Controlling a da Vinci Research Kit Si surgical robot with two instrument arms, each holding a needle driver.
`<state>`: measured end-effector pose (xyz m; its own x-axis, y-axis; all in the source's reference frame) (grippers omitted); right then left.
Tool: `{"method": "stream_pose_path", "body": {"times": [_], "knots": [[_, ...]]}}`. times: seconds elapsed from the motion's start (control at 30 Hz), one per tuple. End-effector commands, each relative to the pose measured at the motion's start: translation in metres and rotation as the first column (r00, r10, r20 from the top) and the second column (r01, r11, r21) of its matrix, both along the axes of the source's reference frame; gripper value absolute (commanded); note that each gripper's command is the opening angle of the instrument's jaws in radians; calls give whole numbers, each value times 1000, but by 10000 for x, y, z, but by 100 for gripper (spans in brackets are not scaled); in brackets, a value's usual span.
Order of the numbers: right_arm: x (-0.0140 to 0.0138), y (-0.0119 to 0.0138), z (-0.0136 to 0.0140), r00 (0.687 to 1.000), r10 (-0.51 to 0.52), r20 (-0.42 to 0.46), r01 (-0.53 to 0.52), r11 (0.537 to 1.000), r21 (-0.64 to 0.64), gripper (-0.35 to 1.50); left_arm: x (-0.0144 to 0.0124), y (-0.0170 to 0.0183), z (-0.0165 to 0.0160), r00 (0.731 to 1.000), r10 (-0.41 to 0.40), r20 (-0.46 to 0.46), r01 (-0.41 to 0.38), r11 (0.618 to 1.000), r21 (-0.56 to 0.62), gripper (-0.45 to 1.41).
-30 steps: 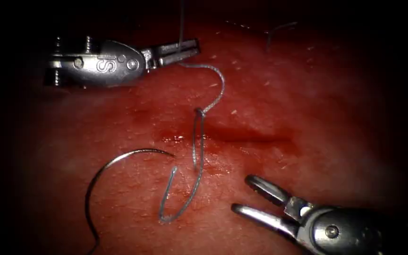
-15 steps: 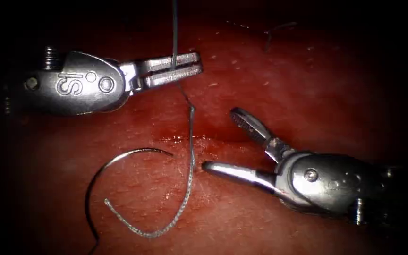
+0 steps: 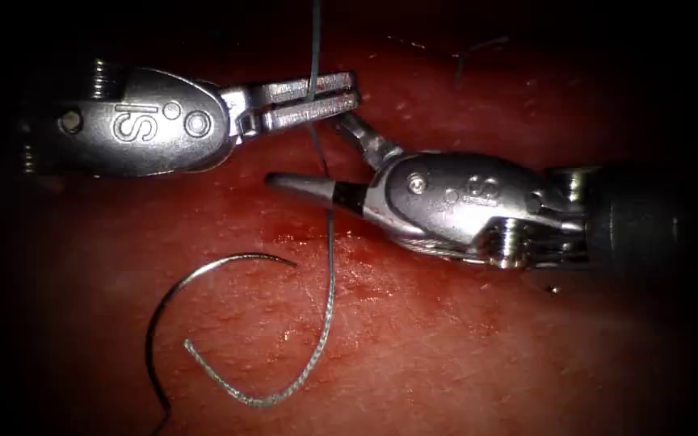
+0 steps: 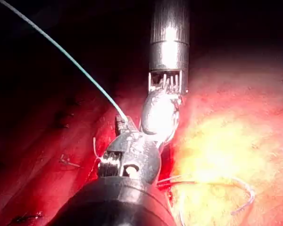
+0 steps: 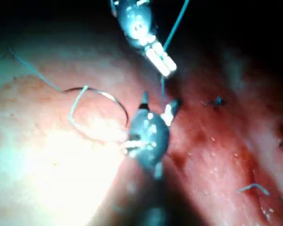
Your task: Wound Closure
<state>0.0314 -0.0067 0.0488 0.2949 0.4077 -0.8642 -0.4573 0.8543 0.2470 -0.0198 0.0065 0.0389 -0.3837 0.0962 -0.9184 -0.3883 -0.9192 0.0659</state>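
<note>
My left tool (image 3: 310,98) comes in from the upper left, jaws shut on the thread (image 3: 332,266). From there one strand rises out of view. The other runs down across the cut (image 3: 414,236) and curls into a free tail (image 3: 244,397) on the tissue (image 3: 462,339). My right tool (image 3: 304,151) reaches in from the right, jaws open astride the strand just below the left jaws and holding nothing. The curved needle (image 3: 203,273) lies loose on the tissue at the lower left, held by neither tool. The right wrist view shows the right tool (image 5: 158,104) open below the left tool (image 5: 160,61).
A short cut end of thread (image 3: 470,55) lies on the tissue at the upper right. Red fluid glistens along the cut. In the left wrist view the taut strand (image 4: 61,49) runs away from the left tool's wrist (image 4: 129,157).
The right tool has moved from the lower right up and left to the strand under the left jaws. The thread's loop has been drawn out into a straighter run with a longer tail.
</note>
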Motion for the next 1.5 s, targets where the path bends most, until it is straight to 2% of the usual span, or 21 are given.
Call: {"method": "stream_pose_path", "body": {"times": [0.03,0.27,0.53,0.6,0.63,0.67,0.7,0.73,0.77,0.93,1.1,1.13,1.17,1.2,1.23,1.37,1.5], "knots": [[11,3,8,1000,6,4,-6,1000,0,135,-6,3,3,1000,0,1,0,1000,-2,-45],[35,4,25,1000,-15,19,15,1000,6,133,-9,2,3,1000,-2,1,2,1000,-2,-45],[36,0,43,999,-15,28,15,1000,-8,126,-12,-2,0,1000,0,-2,0,1000,-8,-45],[35,1,45,1000,3,14,-2,1000,-22,118,-13,-3,0,1000,-1,-3,1,1000,-9,-45],[35,1,44,1000,7,10,-6,1000,-25,110,-14,-3,0,1000,-1,-3,1,1000,-9,-45],[36,0,44,1000,10,7,-10,1000,-28,89,-15,-4,0,1000,-3,-6,3,1000,-9,-45],[37,-1,42,1000,13,2,-13,999,-30,27,-15,-4,-1,1000,-3,-6,3,1000,-9,-45],[37,-2,39,1000,17,-3,-17,999,-32,-23,-15,-5,-1,1000,-3,-6,3,1000,-10,-45],[38,1,34,999,32,-15,-33,999,-36,-35,-16,-7,-1,1000,-3,-6,3,1000,-11,-45],[41,10,15,997,77,-23,-78,996,-42,-35,-15,-10,0,1000,-3,-3,3,1000,-8,-45],[41,8,12,997,78,-26,-79,996,-42,-35,-9,-11,-1,1000,2,0,-2,1000,-8,-45],[37,7,13,997,75,-27,-76,996,-43,36,-5,-11,-2,1000,4,6,-4,1000,-2,-45],[33,6,12,997,74,-31,-75,996,-45,93,-1,-11,-2,1000,7,8,-7,1000,-2,-45],[27,5,11,997,70,-36,-71,996,-45,115,2,-12,-2,1000,11,12,-11,1000,-3,-45],[12,1,9,997,56,-43,-58,997,-45,125,13,-16,-3,1000,9,3,-9,1000,3,-45],[-32,-11,0,997,61,-49,-64,997,-54,126,45,-27,2,1000,4,-25,-4,1000,11,-45],[-65,-22,-7,996,82,-41,-84,995,-54,131,82,-29,24,996,-26,-89,27,1000,12,-45]]}}
